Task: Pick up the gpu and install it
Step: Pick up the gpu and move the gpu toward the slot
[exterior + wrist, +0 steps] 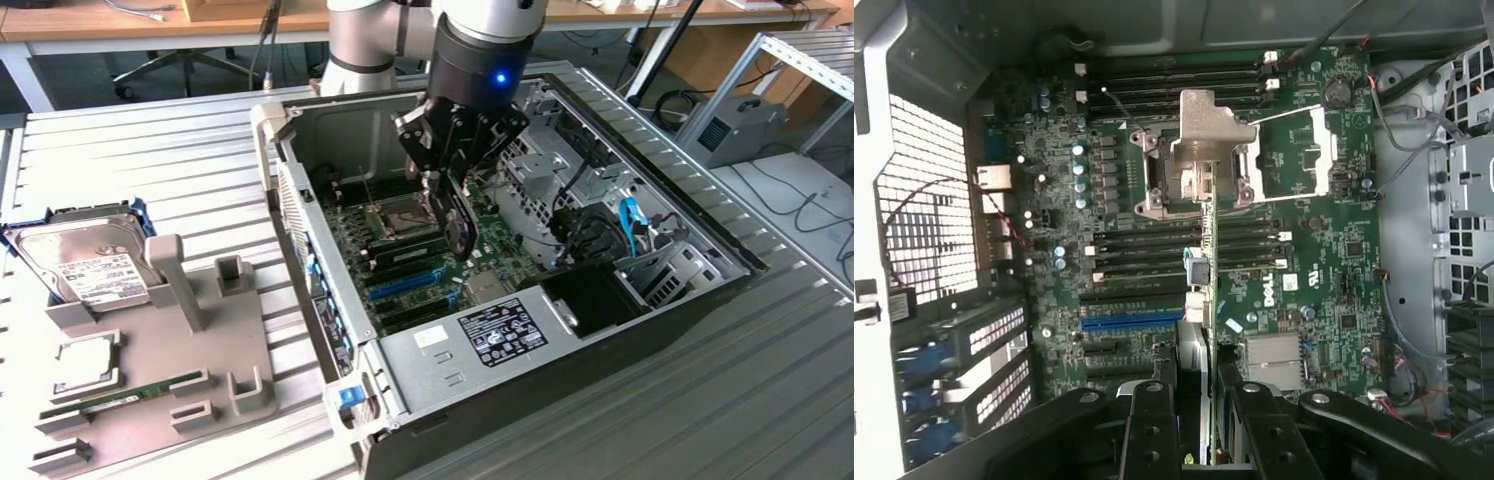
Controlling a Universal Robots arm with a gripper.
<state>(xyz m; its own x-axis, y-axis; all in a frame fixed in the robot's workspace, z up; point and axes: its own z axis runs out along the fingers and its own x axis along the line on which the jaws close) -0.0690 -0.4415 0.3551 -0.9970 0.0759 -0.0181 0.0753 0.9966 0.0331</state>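
1 gpu (457,225) edge-on in jaws, long axis x-wise to blue PCIe slot (1132,322).

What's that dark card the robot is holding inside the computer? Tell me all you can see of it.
The gpu is a thin, flat, dark circuit card, seen almost edge-on. It stands upright, clamped at its upper edge by the gripper, inside the open computer case. Its lower edge reaches down towards the green motherboard, near the blue slots; whether it touches the board cannot be told. From the wrist view it is a narrow strip with a silvery metal part.
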